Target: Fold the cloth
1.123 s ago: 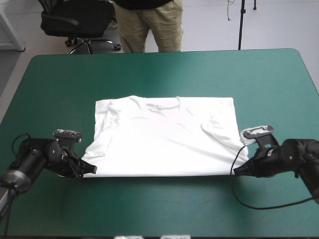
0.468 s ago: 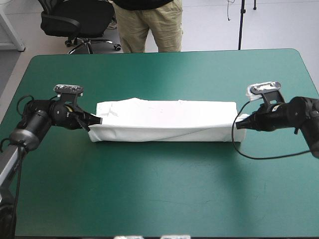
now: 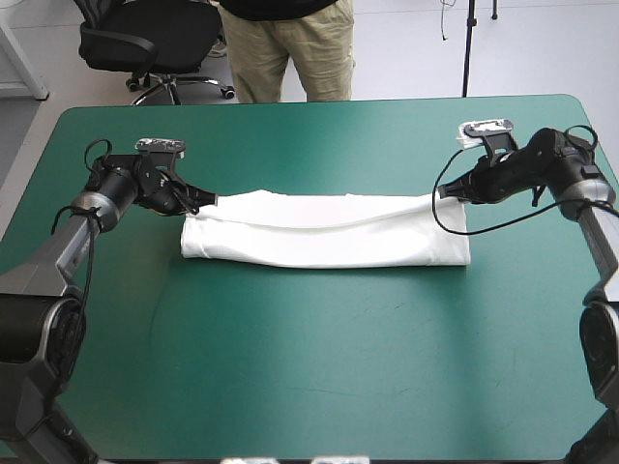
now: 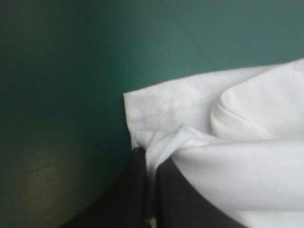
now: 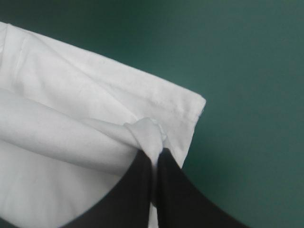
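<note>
High view: T-shirt (image 3: 324,230) lies mid-table on the cover (image 3: 319,367) as a long doubled band. Left gripper (image 3: 208,201) and right gripper (image 3: 443,191) sit low at its far corners, apparently to set the upper layer's edge square.
Left wrist: fingers clenched on a pinch of hem, with the lower layer's corner just ahead.
Right wrist: fingers clamped on a bunched corner, probably so that the edge lands aligned.

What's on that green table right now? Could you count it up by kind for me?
White T-shirt: 1
Black tools: 2, the left tool and the right tool, each pinching a corner of the T-shirt
Total: 3
</note>
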Available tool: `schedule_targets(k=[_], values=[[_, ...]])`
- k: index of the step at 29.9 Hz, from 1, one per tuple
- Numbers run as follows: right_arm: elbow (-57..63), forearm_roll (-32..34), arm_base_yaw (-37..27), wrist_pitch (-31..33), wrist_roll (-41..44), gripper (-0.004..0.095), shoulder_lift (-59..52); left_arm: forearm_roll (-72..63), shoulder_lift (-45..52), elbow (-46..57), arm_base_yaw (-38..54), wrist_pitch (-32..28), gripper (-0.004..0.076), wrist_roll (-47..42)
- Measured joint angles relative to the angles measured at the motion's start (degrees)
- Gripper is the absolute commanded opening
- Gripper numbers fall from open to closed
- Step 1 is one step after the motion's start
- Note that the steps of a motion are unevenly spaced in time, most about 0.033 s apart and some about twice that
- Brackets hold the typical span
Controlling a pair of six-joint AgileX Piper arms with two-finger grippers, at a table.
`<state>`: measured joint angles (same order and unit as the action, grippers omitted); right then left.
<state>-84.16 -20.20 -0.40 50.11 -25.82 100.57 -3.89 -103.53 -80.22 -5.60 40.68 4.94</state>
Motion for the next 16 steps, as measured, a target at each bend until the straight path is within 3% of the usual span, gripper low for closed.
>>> schedule_targets(k=[7, 10, 13, 16], values=[[-3.2, -0.2, 0.0, -0.9, -0.1, -0.0016, 4.2, 1.8, -0.7, -0.8, 0.0, -4.2, -0.0017, -2.8], [-3.4, -0.2, 0.0, -1.5, 0.0, 0.0059, 4.9, 3.1, -1.0, -0.9, 0.0, -5.2, -0.0017, -4.9], [-3.7, -0.4, 0.0, -1.8, 0.0, 0.0271, 5.6, 3.9, -1.9, -1.0, 0.2, -6.0, 0.0001, -5.8], [-3.7, -0.7, 0.0, -2.1, 0.0, 0.0563, 5.9, 3.9, -2.5, -1.0, 0.2, -6.1, 0.0152, -5.9]])
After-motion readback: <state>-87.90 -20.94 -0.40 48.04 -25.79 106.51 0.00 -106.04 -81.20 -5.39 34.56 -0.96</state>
